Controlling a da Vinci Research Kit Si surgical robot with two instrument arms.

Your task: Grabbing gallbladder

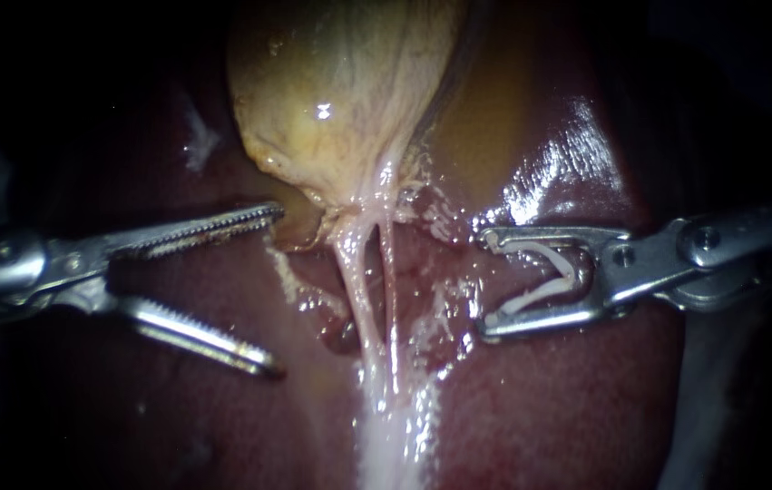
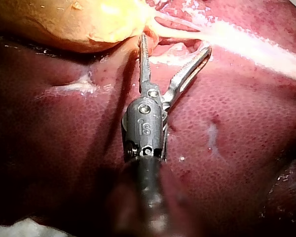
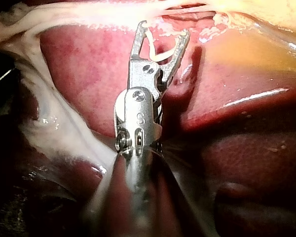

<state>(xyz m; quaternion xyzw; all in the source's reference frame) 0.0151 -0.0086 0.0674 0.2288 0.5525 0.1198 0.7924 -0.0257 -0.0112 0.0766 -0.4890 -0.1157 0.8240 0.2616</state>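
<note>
Both jaw sets are spread: left instrument [image 1: 275,290] empty, positioned beside gallbladder [image 1: 340,91] for grasping; right instrument [image 1: 485,284] loaded with clip [image 1: 540,297].

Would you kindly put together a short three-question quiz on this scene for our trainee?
1. True or false: the jaws of the left instrument are shut on the gallbladder.
2. What does the right instrument carry between its jaws? A) a white clip B) a needle C) a gauze pad
3. Fill in the blank: the pale tubes run from the gallbladder's narrow end over the dark red ____.

Key
1. False. The jaws stand open beside the gallbladder's narrow end and grip nothing.
2. A.
3. liver.
</note>
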